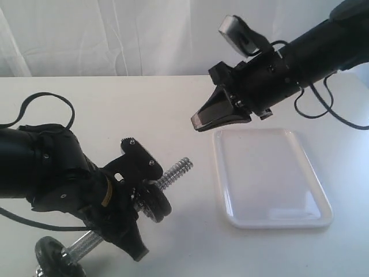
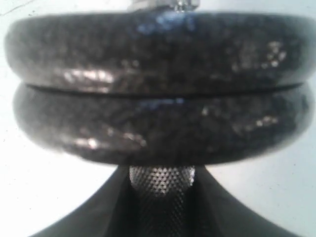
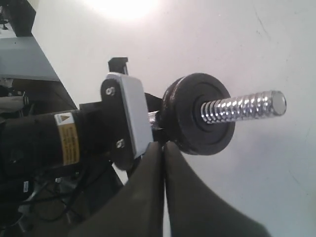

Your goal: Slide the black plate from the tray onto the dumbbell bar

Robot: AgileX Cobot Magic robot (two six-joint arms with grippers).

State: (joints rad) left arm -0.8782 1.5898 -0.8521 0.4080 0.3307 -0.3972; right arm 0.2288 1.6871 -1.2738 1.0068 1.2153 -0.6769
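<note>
Dumbbell bar (image 1: 176,169) was gripped in the left jaws, black plate (image 1: 155,205) already slid on. Right jaws were closed, held near the tray (image 1: 277,224) corner.

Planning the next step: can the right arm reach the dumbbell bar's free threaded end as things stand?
Probably yes. The dumbbell bar's threaded end juts out bare toward the right gripper, with nothing between; the left gripper holds it behind the discs. The right jaws are shut, though.

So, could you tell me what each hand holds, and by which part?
Left hand: the dumbbell bar, by its knurled shaft beside the discs. Right hand: shut, holding nothing.
</note>
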